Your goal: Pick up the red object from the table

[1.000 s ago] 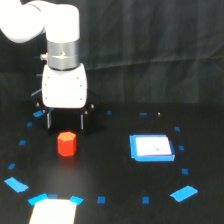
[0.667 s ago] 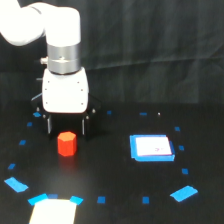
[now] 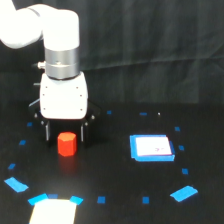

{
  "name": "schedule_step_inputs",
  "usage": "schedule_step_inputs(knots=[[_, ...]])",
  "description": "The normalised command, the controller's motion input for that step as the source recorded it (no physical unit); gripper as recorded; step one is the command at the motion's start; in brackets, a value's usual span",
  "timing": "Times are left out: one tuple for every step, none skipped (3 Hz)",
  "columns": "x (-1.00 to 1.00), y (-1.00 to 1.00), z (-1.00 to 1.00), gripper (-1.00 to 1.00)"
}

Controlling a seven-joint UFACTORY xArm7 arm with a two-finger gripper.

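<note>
Where the table point(image 3: 115, 170) meets the bottom edge of the frame, a pale glaring patch point(image 3: 52, 212) with blue corners is cut off, too washed out to identify. Blue tape marks point(image 3: 184, 192) lie scattered in a ring around it, larger ones at the near left and near right, smaller ones farther back. Toward the exterior view's right sits a white square with a blue border point(image 3: 151, 148), well apart from everything else and blocking nothing. Left of it, the red object point(image 3: 66, 144) stands upright on the black surface, directly under the arm. The gripper point(image 3: 66, 134) is spread wide, one dark finger point(image 3: 47, 133) on each side of the block, and no contact between finger and block can be made out. The fingertips blend into the dark table, so their ends are hard to see. Above, the white gripper body point(image 3: 63, 96) and grey wrist point(image 3: 61, 64) hide the surface behind them. A black draped backdrop point(image 3: 155, 50) closes the scene.
</note>
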Motion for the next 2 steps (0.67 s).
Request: schedule_step_inputs(knots=[[0.52,-0.42,0.0,-0.95],[1.0,-0.02,-0.02,-1.0]])
